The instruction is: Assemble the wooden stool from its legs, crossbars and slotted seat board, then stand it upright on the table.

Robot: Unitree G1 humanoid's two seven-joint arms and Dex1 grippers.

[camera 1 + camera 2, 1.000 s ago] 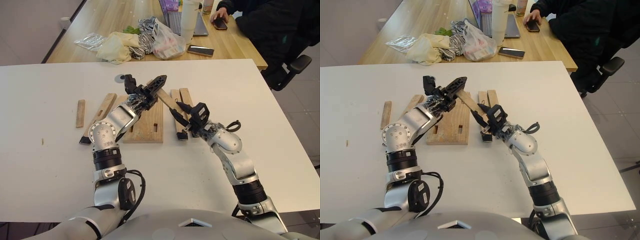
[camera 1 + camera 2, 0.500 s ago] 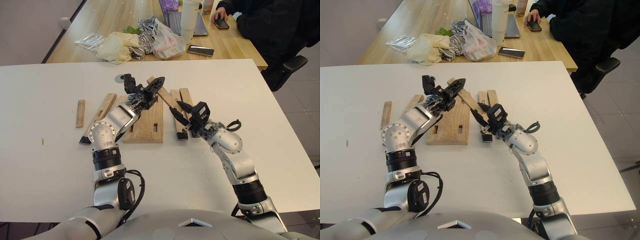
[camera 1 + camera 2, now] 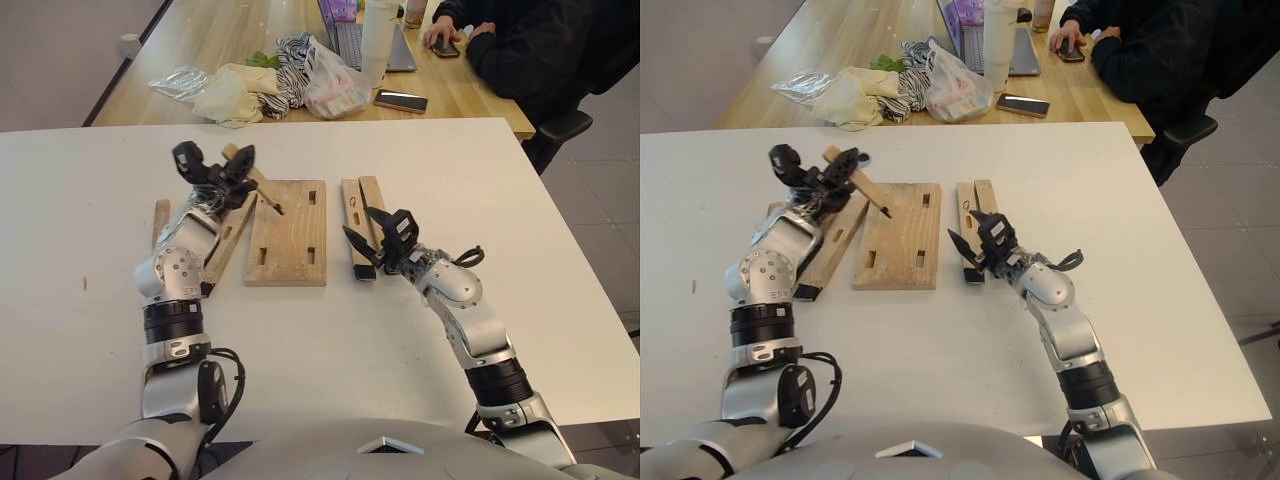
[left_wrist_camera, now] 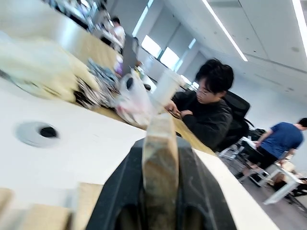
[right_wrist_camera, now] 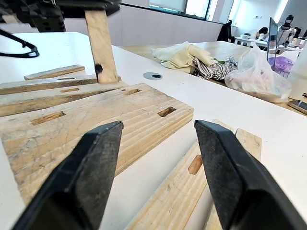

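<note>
My left gripper (image 3: 226,166) is shut on a wooden crossbar, held above the table just left of the slotted seat board (image 3: 287,240). The crossbar slants down, its dark-tipped end over the board's far left corner. In the left wrist view the crossbar (image 4: 159,153) sits clamped between the black fingers. My right gripper (image 3: 366,238) stands open at the board's right side, over the near end of two legs (image 3: 362,200) lying side by side. Through its fingers (image 5: 96,167) I see the board (image 5: 91,112) and the held crossbar (image 5: 101,45).
Two legs (image 3: 226,240) and a short crossbar (image 3: 160,225) lie flat left of the board. A round cable hole (image 5: 152,75) sits in the white table beyond. A second table behind carries bags (image 3: 300,85), a phone (image 3: 401,100) and a laptop.
My left arm has swung left with the crossbar, from over the board's far edge to beside its left corner. The right gripper has dropped slightly toward the two lying legs.
</note>
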